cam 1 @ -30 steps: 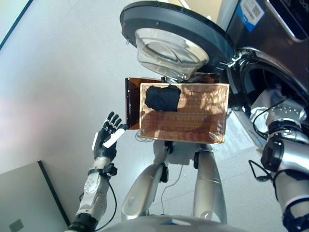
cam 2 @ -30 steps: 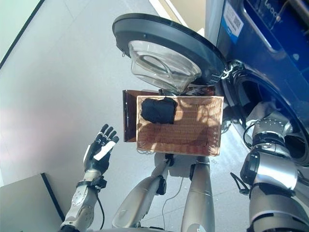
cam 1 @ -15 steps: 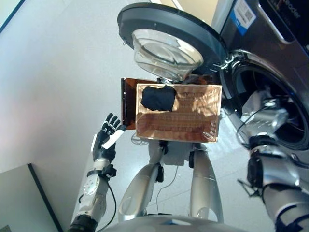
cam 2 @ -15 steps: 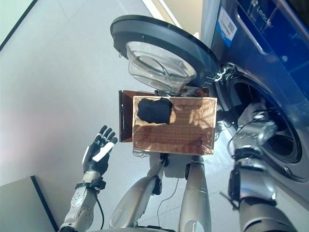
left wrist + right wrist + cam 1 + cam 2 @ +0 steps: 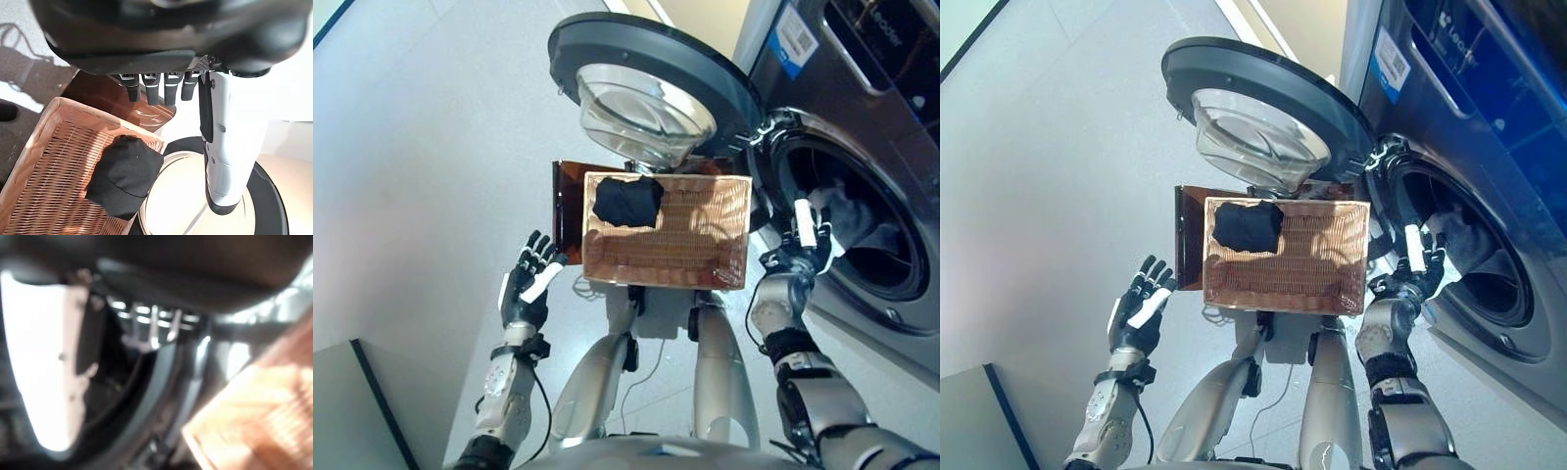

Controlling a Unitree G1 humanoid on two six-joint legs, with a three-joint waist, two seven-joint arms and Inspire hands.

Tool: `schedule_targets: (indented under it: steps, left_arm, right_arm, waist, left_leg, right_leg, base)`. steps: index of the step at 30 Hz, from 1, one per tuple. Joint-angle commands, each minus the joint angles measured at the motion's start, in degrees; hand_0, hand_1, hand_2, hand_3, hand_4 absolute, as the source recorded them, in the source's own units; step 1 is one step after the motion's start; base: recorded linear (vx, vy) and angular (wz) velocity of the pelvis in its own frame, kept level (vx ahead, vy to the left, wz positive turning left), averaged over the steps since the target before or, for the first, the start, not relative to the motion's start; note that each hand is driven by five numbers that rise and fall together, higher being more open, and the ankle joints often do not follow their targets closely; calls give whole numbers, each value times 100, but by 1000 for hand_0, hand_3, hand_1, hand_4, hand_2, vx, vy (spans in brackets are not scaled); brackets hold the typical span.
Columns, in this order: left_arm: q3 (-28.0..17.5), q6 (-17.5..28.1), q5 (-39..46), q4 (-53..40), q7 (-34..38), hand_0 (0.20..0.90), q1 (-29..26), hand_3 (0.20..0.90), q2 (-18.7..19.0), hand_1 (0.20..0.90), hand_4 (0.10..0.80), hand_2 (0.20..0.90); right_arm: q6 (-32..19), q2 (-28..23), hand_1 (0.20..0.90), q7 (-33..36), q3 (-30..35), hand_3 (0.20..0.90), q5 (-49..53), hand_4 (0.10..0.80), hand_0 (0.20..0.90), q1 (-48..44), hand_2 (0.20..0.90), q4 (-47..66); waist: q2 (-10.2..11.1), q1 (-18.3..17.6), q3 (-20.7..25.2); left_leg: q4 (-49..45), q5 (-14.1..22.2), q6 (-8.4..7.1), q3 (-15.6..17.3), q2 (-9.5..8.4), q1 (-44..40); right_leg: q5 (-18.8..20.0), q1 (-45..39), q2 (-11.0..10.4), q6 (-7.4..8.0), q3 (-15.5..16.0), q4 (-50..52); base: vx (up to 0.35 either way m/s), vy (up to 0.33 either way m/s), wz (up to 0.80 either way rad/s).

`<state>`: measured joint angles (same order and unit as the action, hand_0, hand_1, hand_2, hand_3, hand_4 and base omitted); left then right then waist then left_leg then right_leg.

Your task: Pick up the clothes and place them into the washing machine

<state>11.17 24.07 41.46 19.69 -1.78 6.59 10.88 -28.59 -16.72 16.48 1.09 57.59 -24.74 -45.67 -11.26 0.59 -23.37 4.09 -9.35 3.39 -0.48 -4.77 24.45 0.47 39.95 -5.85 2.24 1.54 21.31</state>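
Bright daylight fills both head views, washing the pale grey floor [image 5: 431,147] nearly white. Sun patches fall across the woven wicker basket [image 5: 705,235], and glare glints on the clear glass bowl of the round washing-machine door [image 5: 641,108]. The dark drum opening [image 5: 1474,264] lies in deep shadow. The right wrist view is heavily motion-blurred; the left wrist view is sharp, with hard shadows on the floor.

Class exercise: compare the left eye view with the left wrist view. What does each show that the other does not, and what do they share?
Only the left eye view shows the washing machine's drum opening with the right robot hand at its edge. Only the left wrist view shows the left robot hand from close up, its fingers straight. Both show the black garment lying in the wicker basket and the open door.
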Motion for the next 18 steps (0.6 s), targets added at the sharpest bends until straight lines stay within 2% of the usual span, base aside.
schedule_targets:
  steps: [1, 3, 4, 5, 6, 11, 14, 16, 18]
  left_arm:
    - [-444, 533, -130, -210, 89, 900, 263, 900, 110, 900, 800, 900]
    - [-471, 554, -185, -164, 114, 900, 282, 900, 113, 900, 800, 900]
    - [-500, 564, -330, -73, 181, 900, 256, 900, 107, 900, 800, 900]
    - [-499, 564, -331, -74, 182, 900, 257, 900, 107, 900, 800, 900]
    - [-503, 581, -412, -2, 220, 900, 231, 900, 94, 900, 800, 900]
    - [-490, 590, -811, 541, 388, 900, 48, 900, 75, 900, 800, 900]
    - [-489, 601, -962, 621, 468, 900, 11, 900, 79, 900, 800, 900]
    - [-470, 570, -1316, 865, 635, 900, -73, 900, 98, 900, 800, 900]
    - [-477, 555, -1377, 910, 665, 900, -101, 900, 100, 900, 800, 900]
  right_arm:
    - [-157, -83, 900, 127, -299, 900, -889, 800, 900, 208, 900, 549]
    - [-64, -104, 900, 276, -492, 900, -1464, 800, 900, 374, 900, 861]
    - [113, -231, 900, 588, -699, 900, -2568, 800, 900, 550, 900, 1296]
    - [117, -228, 900, 596, -700, 900, -2575, 800, 900, 554, 900, 1304]
    - [230, -308, 900, 719, -805, 900, -3153, 800, 900, 643, 900, 1516]
    - [1096, -915, 900, 1247, -1418, 900, -6084, 800, 900, 653, 900, 1732]
    - [1234, -987, 900, 1270, -1623, 900, -6672, 800, 900, 584, 900, 1698]
    - [1504, -972, 900, 1264, -2146, 900, -7622, 800, 900, 403, 900, 1466]
    - [1510, -938, 900, 1267, -2190, 900, -7682, 800, 900, 382, 900, 1371]
  waist:
    - [147, 138, 470]
    - [182, 135, 485]
    - [218, 128, 502]
    - [217, 126, 502]
    - [234, 121, 510]
    - [282, 143, 590]
    - [294, 164, 595]
    - [340, 200, 628]
    - [344, 208, 652]
  left_leg:
    - [91, 423, -353, -135, -94, -41]
    - [91, 416, -348, -143, -88, -58]
    - [91, 404, -346, -149, -81, -71]
    - [91, 404, -346, -151, -81, -73]
    - [91, 397, -346, -155, -72, -87]
    - [91, 392, -343, -234, -64, -198]
    - [91, 392, -341, -255, -62, -242]
    - [91, 405, -338, -297, -47, -346]
    - [91, 401, -338, -289, -41, -331]
  right_leg:
    - [107, -67, 186, 21, 161, -472]
    - [126, -93, 186, 31, 173, -489]
    - [145, -121, 194, 41, 177, -517]
    - [145, -123, 194, 41, 179, -518]
    - [151, -156, 195, 49, 197, -537]
    - [157, -351, 193, 75, 277, -642]
    - [160, -415, 192, 84, 300, -665]
    - [157, -603, 208, 88, 339, -785]
    - [184, -607, 213, 89, 348, -828]
  base:
    - [0, 0, 0]
    - [0, 0, 0]
    - [0, 0, 0]
    - [3, -15, 4]
    - [6, -8, 4]
    - [21, -9, 8]
    - [19, -1, 5]
    - [29, -4, 4]
    - [0, 0, 0]
